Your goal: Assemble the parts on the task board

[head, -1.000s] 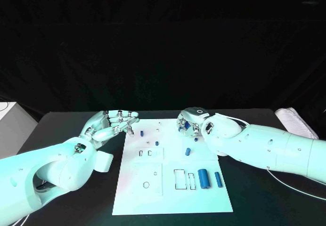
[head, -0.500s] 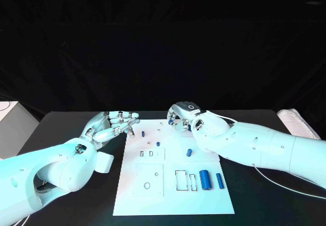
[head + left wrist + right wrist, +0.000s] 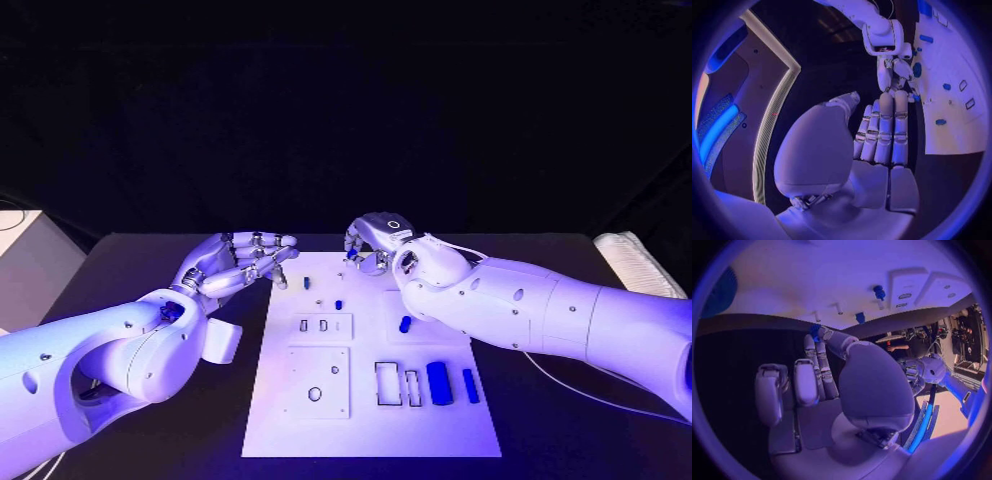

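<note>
My right hand pinches a small blue part at its fingertips, over the far end of the task board on the counter. I should lower it slowly (no tilting!). My left hand hovers beside, fingers nearly straight, holding nothing.

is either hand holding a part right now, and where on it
The right hand pinches a small blue part at its fingertips; where on it cannot be told. The left hand holds nothing.
</note>
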